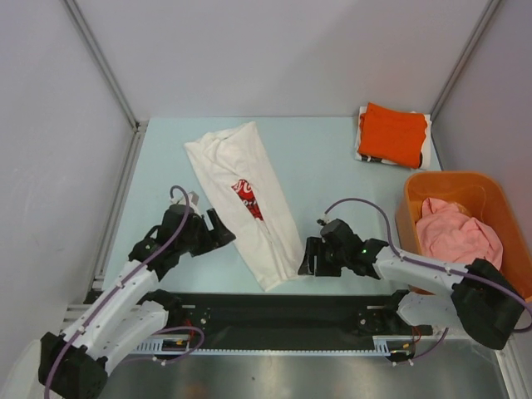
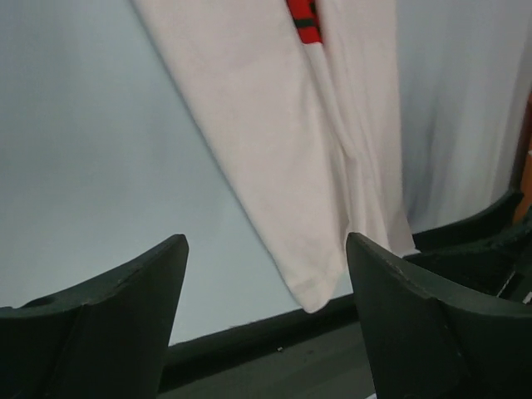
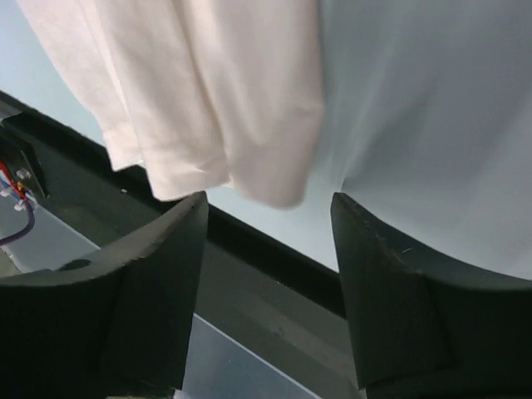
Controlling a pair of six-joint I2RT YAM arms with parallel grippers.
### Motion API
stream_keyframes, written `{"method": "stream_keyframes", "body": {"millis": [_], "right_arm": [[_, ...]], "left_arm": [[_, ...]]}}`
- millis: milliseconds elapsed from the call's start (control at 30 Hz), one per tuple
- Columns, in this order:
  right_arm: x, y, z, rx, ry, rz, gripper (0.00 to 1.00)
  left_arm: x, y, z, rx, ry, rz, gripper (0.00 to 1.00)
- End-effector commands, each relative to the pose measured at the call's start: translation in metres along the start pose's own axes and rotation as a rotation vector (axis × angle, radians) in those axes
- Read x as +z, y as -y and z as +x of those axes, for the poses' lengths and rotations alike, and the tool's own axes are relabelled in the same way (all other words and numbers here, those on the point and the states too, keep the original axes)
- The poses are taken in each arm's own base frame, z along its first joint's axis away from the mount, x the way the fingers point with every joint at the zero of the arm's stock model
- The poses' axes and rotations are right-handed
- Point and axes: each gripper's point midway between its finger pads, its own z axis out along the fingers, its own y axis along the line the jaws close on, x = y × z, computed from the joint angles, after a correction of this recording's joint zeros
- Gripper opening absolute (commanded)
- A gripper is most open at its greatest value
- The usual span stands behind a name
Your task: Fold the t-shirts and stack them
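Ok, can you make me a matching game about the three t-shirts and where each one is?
Things:
1. white t-shirt
2. orange t-shirt
3. pink t-shirt

Places:
A. folded, at the far right corner of the table
B. bunched up inside the orange basket
C. lying in a long strip in the middle

Pairs: 1-C, 2-A, 3-B.

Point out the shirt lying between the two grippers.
The white shirt, a long strip. The orange shirt sits folded far back; the pink shirt is in the basket.
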Motion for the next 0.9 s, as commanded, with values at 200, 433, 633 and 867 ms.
{"method": "stream_keyframes", "body": {"millis": [200, 433, 633, 867], "right_arm": [[-0.029, 0.038, -0.024, 0.065, 0.116, 0.157, 0.66], [-0.019, 0.035, -0.023, 0.077, 0.105, 0.124, 0.6], [-0.012, 0.036, -0.02, 0.073, 0.086, 0.124, 0.59], [-0.007, 0.036, -0.017, 0.07, 0.067, 0.12, 0.56]], "left_arm": [[0.01, 0.015, 0.078, -0.009, -0.189, 0.015, 0.78], [0.025, 0.029, 0.116, -0.001, -0.282, 0.07, 0.76], [0.037, 0.038, 0.142, -0.003, -0.362, 0.085, 0.78], [0.048, 0.039, 0.172, 0.015, -0.468, 0.059, 0.67]]}}
